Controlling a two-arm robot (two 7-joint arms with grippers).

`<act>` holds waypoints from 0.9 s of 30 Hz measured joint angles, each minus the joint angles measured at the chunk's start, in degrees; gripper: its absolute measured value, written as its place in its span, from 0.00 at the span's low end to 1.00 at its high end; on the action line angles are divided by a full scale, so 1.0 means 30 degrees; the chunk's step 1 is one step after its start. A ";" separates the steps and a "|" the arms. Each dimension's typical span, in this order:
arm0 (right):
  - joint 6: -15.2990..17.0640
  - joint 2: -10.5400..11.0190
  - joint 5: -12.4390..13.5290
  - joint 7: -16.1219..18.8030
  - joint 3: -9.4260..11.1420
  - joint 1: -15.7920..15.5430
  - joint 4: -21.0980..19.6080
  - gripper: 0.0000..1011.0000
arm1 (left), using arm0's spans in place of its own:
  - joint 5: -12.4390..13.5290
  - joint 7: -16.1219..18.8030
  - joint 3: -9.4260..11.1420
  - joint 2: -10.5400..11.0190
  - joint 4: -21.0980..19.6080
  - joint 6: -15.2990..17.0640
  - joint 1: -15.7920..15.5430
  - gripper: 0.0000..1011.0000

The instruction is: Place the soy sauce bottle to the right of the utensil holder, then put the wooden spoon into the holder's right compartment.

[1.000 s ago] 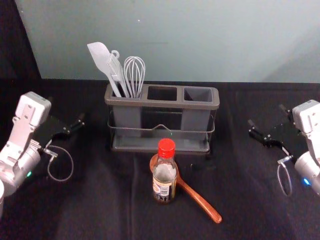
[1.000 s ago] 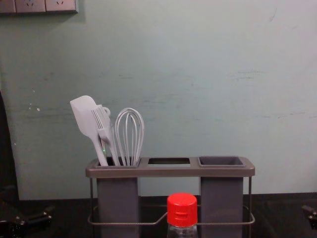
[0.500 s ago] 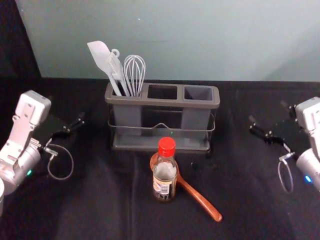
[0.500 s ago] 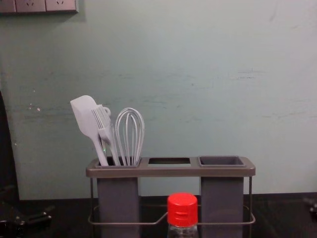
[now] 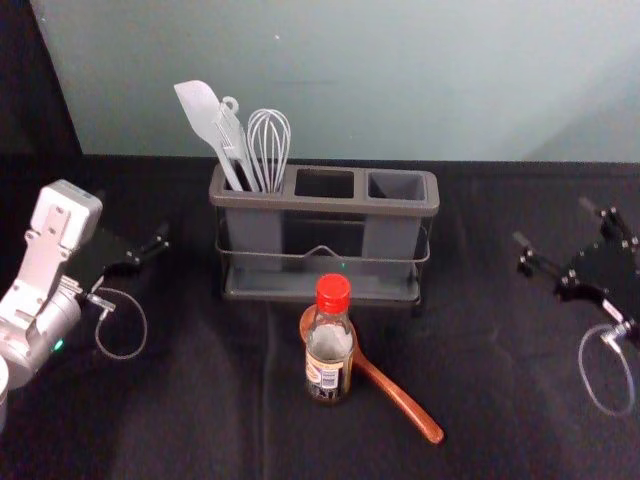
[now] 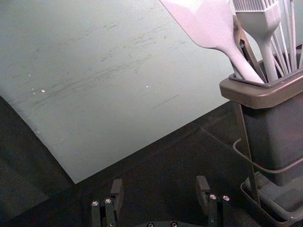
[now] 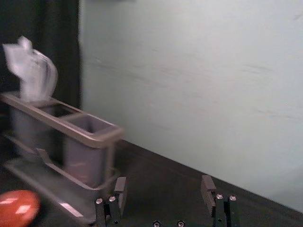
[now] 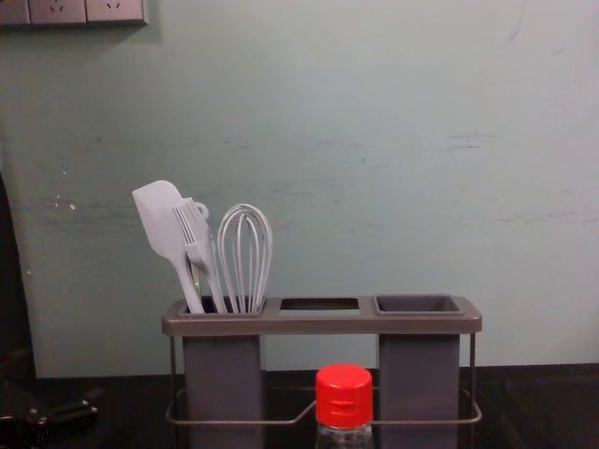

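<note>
The soy sauce bottle [image 5: 330, 345] stands upright in front of the utensil holder [image 5: 325, 200], its red cap [image 8: 344, 396] low in the chest view. The wooden spoon [image 5: 398, 398] lies on the table, its bowl behind the bottle and partly hidden. The holder's right compartment [image 5: 396, 187] holds nothing. My right gripper [image 5: 562, 228] is over the table well right of the holder, open and empty; the right wrist view shows its spread fingers too, the gripper [image 7: 164, 194] facing the wall. My left gripper [image 5: 150, 250], also open [image 6: 159, 189], stays parked left of the holder.
A white spatula [image 5: 205, 118], a brush [image 5: 234, 140] and a whisk [image 5: 269, 148] stand in the holder's left compartment. The dark cloth-covered table [image 5: 200, 410] runs back to a pale wall [image 5: 380, 80].
My right gripper has shifted outward to the right and turned, and has left the chest view's right edge. The left arm, bottle and spoon have stayed put.
</note>
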 joint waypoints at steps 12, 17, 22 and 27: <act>0.0403 0.1720 0.4064 0.5956 0.0542 -0.1659 -0.1755 0.99 | 0.0000 0.0000 0.0000 -0.0001 0.0000 0.0000 0.0000 0.99; 0.1140 0.1704 0.4315 0.8649 -0.0505 -0.0518 -0.1432 0.99 | 0.0000 0.0001 -0.0001 0.0000 0.0000 0.0001 0.0000 0.99; 0.1804 0.1158 0.4239 1.0388 -0.1438 0.0724 -0.1044 0.99 | 0.0000 0.0000 0.0000 -0.0001 0.0000 0.0000 -0.0001 0.99; 0.2452 0.0513 0.4088 1.1532 -0.2351 0.1838 -0.0797 0.99 | 0.0001 0.0000 0.0000 -0.0001 0.0000 0.0001 0.0000 0.99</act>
